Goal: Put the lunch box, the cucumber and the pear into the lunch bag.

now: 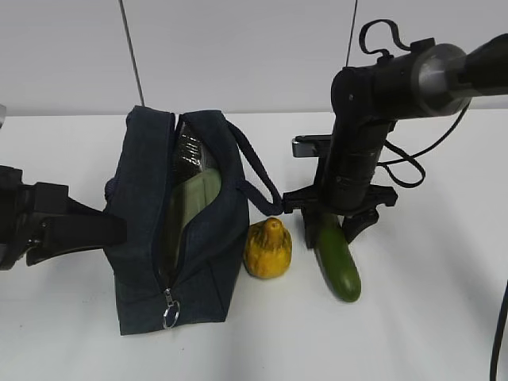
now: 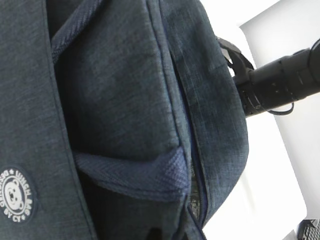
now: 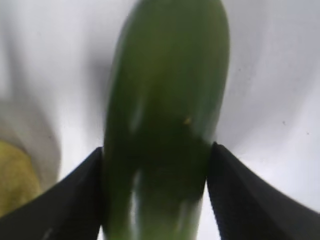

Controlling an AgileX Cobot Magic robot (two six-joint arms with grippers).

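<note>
While sitting open on the white table [image 1: 444, 317] with its zipper [image 1: 168, 298] parted along the top, already holding the lunch box [image 1: 193, 203] inside the lunch bag [image 1: 151, 230], pale green lid showing through the gap. Counting that as the first of three items done, judging from how things are lying.

Lying just to the right of the lunch bag, out on the table: the pear [image 1: 267, 248], close beside the bag's side and below its strap handle [image 1: 255, 173], untouched. Lying farther right of the lunch bag, beyond the pear: the cucumber [image 1: 340, 266], its near end pointing toward the camera.

Reaching down over the cucumber's far end with the right gripper [image 1: 333, 213]. Straddling the cucumber [image 3: 165, 115] in the right wrist view, fingers [image 3: 250, 200] spread to either side of it and sitting right against its flanks; not clear whether squeezing yet or only bracketing it. Not lifting yet, as far as can be told, with the cucumber appearing to rest on the table.

Pressing in at the left side of the lunch bag with the left gripper [image 1: 119, 228], fingers drawn together, probably pinching the fabric to steady the bag, though the wrist view is showing only dark cloth [image 2: 125, 100], a round bear patch [image 2: 16, 200] and a strap, not the fingertips themselves.

Leaving two items to go: cucumber first, by the look of it, then the pear, both needing to go through the opening beside the lunch box.
</note>
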